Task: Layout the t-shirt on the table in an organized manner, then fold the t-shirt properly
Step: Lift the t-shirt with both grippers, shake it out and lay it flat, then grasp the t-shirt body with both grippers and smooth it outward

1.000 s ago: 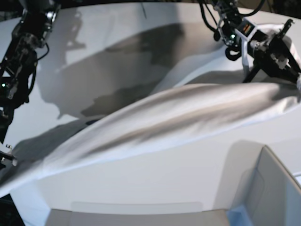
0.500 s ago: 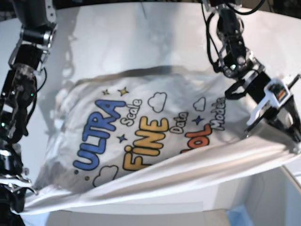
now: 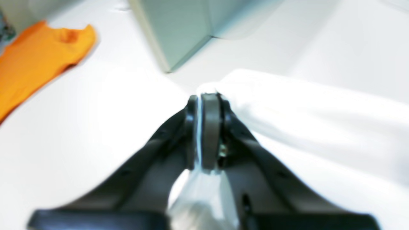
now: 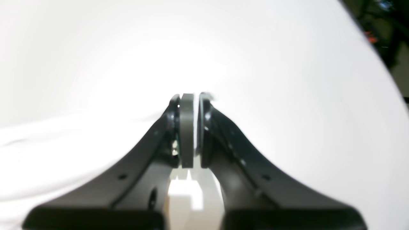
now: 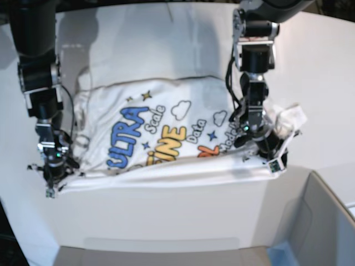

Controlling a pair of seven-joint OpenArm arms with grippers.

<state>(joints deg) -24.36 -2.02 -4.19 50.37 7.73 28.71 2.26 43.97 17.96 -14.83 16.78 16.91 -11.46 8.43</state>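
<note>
Since the earlier base views, the t-shirt [image 5: 166, 138] has come down from a taut, airborne sheet to lie print-up on the worktop [image 5: 321, 66], and both arms have dropped low to its near corners.

The left pincer [image 3: 200, 131] has its pads nearly together with a thin strip of white cloth pinched between them; the shirt's bunched hem spreads away just beside it. The right pincer [image 4: 191, 127] is all but closed, a narrow slit between its pads; white fabric lies at its tip, though the washed-out view does not show clearly whether cloth sits in the slit.

The worktop is smooth and white with a curved far edge. A grey box [image 5: 321, 221] stands at the near corner, and an orange garment [image 3: 38, 60] lies beyond it in the left wrist view.

Both arms reach steeply downward, forearms nearly upright, pincers at the shirt's near hem, one at each end, well apart.
</note>
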